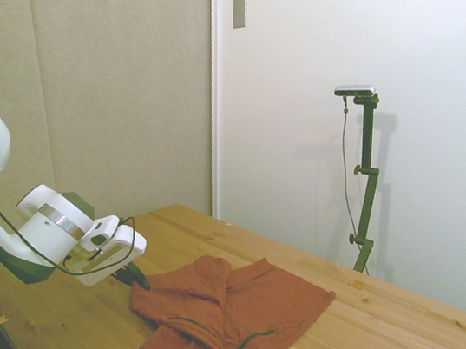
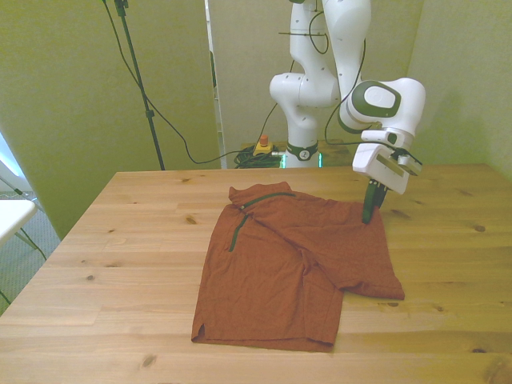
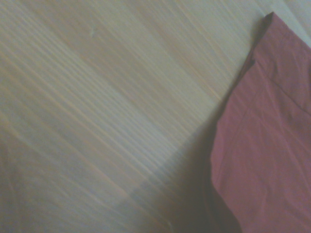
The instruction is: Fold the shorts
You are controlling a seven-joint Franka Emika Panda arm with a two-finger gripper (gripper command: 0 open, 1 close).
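Note:
The rust-red shorts [image 2: 296, 264] lie spread and partly folded over themselves on the wooden table [image 2: 120, 240], with dark trim along a pocket near their far edge. My gripper [image 2: 369, 216] points down at the far corner of the shorts on the front view's right, its dark fingers drawn together on the cloth's edge. From the side, the gripper [image 1: 140, 282] touches the left edge of the shorts [image 1: 230, 310], low on the table. An edge of the shorts [image 3: 267, 145] on bare wood fills part of the wrist view.
Bare tabletop [image 1: 384, 338] surrounds the shorts on every side. A white surface [image 2: 12, 214] pokes in at the front view's left edge, off the table.

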